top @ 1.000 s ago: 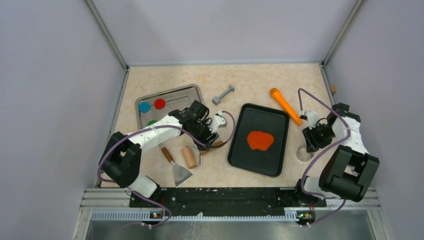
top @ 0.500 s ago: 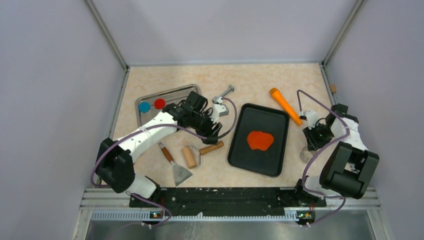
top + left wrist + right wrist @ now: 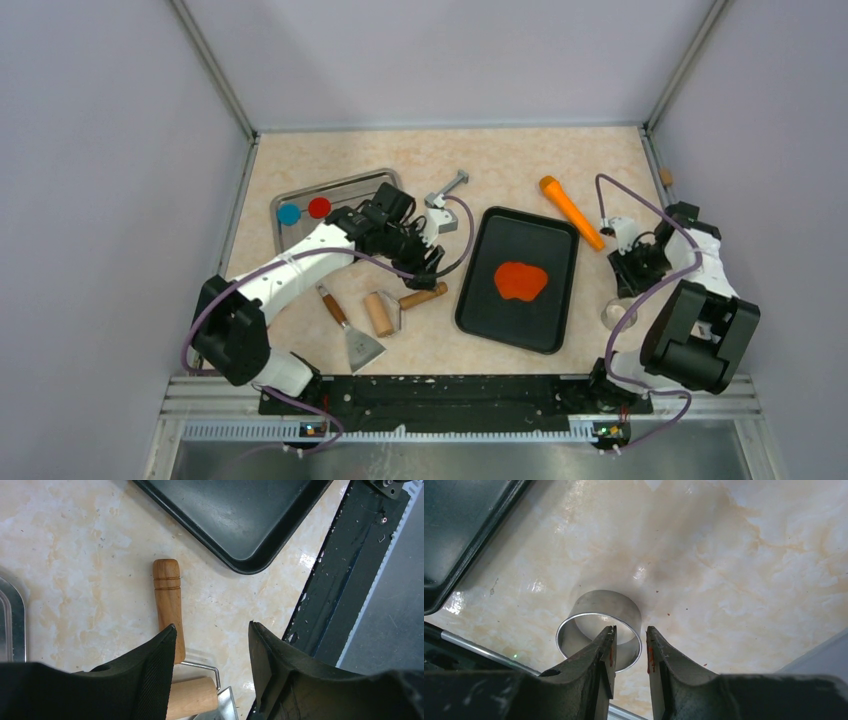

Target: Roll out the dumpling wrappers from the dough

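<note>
Steel ring cutter (image 3: 599, 602) has its wall between the narrow jaws of the right gripper (image 3: 630, 632), grip unclear; a shallow pinch could slip. Meanwhile the left gripper (image 3: 212, 627) hangs wide, empty.

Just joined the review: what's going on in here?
Left gripper hangs open above the roller's wooden handle, holding nothing. Right gripper straddles the wall of the metal ring cutter, jaws narrow; grip unclear. The orange-red dough lies flat in the black tray. A red wrapper and a blue wrapper sit in the steel tray.
</note>
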Robot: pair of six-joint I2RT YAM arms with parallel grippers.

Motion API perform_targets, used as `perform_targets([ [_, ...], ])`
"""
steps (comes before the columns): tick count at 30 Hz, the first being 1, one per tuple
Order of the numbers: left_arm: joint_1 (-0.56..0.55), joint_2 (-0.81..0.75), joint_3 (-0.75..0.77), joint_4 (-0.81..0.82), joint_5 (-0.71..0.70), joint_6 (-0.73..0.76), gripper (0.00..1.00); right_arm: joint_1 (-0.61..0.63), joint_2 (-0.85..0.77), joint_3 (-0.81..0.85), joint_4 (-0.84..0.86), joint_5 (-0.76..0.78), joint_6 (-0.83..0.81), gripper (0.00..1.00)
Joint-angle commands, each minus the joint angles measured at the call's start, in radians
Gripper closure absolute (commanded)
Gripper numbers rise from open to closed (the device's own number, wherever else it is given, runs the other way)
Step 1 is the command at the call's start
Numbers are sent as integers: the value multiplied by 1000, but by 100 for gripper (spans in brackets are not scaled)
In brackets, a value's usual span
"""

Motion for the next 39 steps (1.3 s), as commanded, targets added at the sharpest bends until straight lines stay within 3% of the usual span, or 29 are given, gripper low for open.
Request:
perform_targets([
  [1, 3, 9, 27, 9, 34, -2, 42, -8, -42, 25, -26, 0, -34, 68],
  [6, 6, 9, 21, 10, 36, -2, 42, -8, -18, -22, 54, 58, -43, 56],
  [11, 6, 5, 12, 9, 37, 2, 42, -10, 33, -34, 86, 48, -48, 57],
  [26, 16, 10, 3, 30, 38, -1, 42, -11, -9, -76, -11, -5, -75, 83],
  [30, 16, 9, 6, 32, 39, -5, 42, -11, -28, -61, -32, -21, -58, 98],
  [35, 16, -9, 26, 43, -14, -45, 43, 22, -76, 85, -97, -111, 72, 100],
  [39, 17, -14, 65, 93, -49, -110, 43, 190, -115, 180, -64, -109, 267, 100],
])
